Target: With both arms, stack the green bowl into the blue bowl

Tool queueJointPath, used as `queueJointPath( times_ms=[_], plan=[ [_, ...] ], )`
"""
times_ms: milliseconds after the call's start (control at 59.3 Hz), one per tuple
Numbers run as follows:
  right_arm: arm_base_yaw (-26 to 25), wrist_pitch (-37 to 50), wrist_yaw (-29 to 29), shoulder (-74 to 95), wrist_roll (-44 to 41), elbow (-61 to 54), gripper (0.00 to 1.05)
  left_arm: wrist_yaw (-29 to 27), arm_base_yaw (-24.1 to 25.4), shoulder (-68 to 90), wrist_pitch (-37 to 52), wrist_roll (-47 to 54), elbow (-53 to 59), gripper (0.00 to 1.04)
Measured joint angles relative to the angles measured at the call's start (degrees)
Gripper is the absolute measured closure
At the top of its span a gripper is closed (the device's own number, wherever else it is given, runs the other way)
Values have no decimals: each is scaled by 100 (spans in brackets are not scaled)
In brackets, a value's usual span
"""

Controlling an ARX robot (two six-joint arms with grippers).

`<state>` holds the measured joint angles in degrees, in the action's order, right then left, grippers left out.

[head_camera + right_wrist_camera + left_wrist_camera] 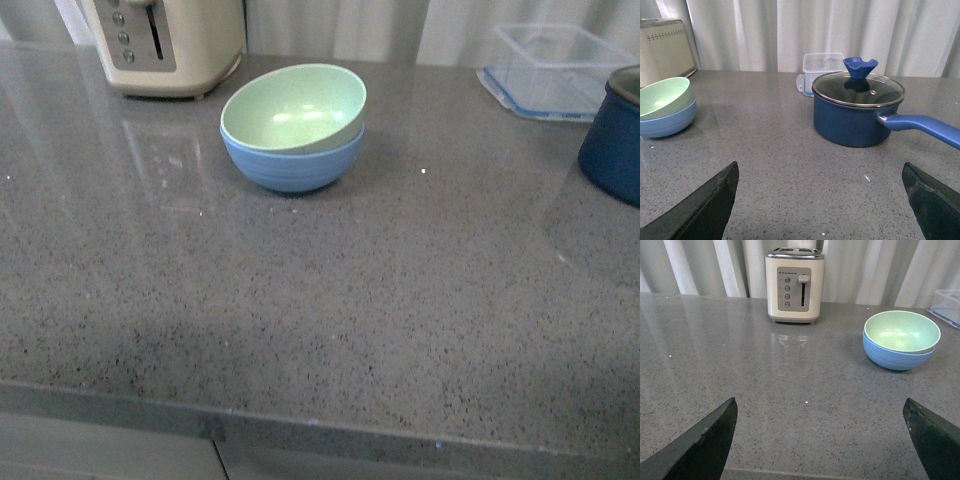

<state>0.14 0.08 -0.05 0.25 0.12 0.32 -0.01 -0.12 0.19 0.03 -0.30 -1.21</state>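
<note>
The green bowl (293,107) sits nested inside the blue bowl (292,167), slightly tilted, at the back middle of the grey counter. Both also show in the left wrist view, the green bowl (901,332) in the blue bowl (896,357), and in the right wrist view, the green bowl (663,97) in the blue bowl (667,122). My left gripper (820,437) is open and empty, well short of the bowls. My right gripper (820,197) is open and empty, apart from the bowls. Neither arm shows in the front view.
A cream toaster (170,45) stands at the back left, also in the left wrist view (794,285). A dark navy pot (857,112) with a glass lid and long handle stands at the right (614,140). A clear plastic container (560,70) lies behind it.
</note>
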Motion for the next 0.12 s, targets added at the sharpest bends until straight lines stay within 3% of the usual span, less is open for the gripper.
queueJointPath(
  times_ms=[118],
  plan=[
    [0, 0, 0, 0, 2, 0, 10, 0, 0, 0, 0, 0, 0, 7]
  ],
)
